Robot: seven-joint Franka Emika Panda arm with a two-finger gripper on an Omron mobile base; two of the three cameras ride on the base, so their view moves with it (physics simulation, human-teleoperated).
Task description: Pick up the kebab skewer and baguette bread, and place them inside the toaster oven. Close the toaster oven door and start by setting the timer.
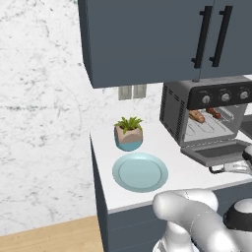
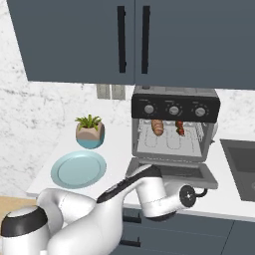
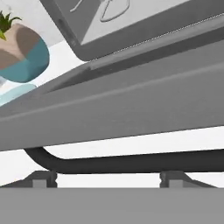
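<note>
The toaster oven [image 1: 216, 96] [image 2: 174, 107] stands on the counter with its door [image 1: 216, 151] [image 2: 172, 172] dropped flat. On the wire rack inside lie the baguette bread [image 1: 197, 116] [image 2: 157, 127] at the left and the kebab skewer [image 1: 213, 112] [image 2: 180, 128] to its right. My gripper [image 2: 198, 192] [image 1: 242, 167] sits low at the door's front edge. In the hand view the door's inner side and front edge stretch across the view and its dark bar handle [image 3: 131, 162] runs across just beyond my gripper [image 3: 107, 181], whose fingertips [image 3: 41, 179] stand wide apart, open, holding nothing.
A potted plant [image 1: 129, 134] [image 2: 90, 132] [image 3: 19, 52] and a light blue plate [image 1: 140, 172] [image 2: 78, 169] sit on the counter left of the oven. A sink [image 2: 241, 164] lies to the right. Dark wall cabinets [image 2: 129, 40] hang above.
</note>
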